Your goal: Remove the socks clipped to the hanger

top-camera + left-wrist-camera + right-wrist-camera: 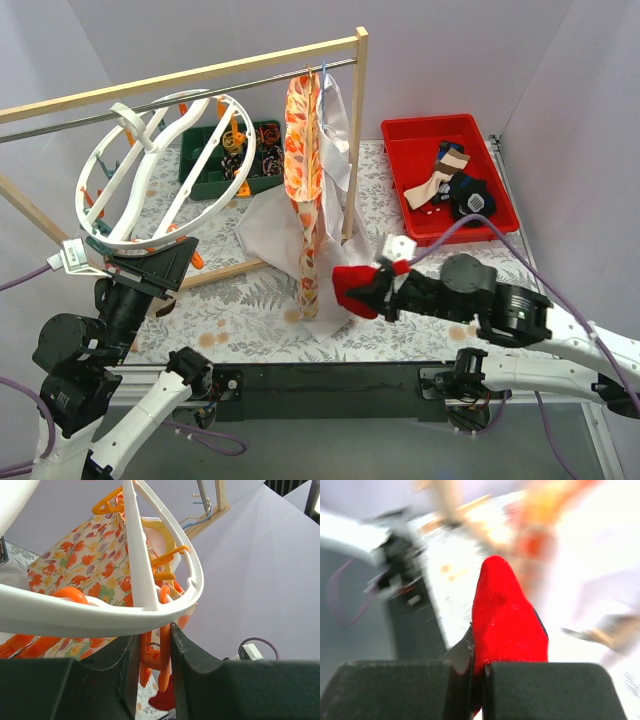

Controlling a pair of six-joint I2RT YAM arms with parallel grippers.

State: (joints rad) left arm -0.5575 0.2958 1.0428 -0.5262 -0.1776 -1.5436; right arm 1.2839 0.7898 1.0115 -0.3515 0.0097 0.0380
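Red fabric sock (350,288), pinched tight in right gripper (380,279) at table's (250,312) 6 o'clock. White round plastic wheel-shaped hanger (150,170), 9 o'clock, tilted, orange clip on lower rim clamped by left gripper (140,256).

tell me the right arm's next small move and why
Probably carry the right tool over to the red bin and open it there: it is shut on a red sock, already clear of the hanger, and other socks lie in that bin.
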